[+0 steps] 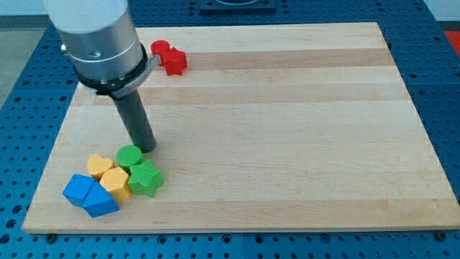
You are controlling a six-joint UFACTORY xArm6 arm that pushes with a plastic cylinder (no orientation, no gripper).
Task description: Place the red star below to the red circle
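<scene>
The red star (pixel 173 61) lies near the view's top left of the wooden board (pixel 287 108). The red circle (pixel 159 48) sits just up and left of it, touching it and partly hidden by the arm's body. My tip (pixel 147 148) rests on the board well below both red blocks, just above and to the right of the green circle (pixel 129 156). The tip touches no red block.
A cluster sits at the view's bottom left: a green star (pixel 146 178), two yellow blocks (pixel 100 165) (pixel 116 183), and two blue blocks (pixel 77 188) (pixel 100 202). The board's left edge is close to them.
</scene>
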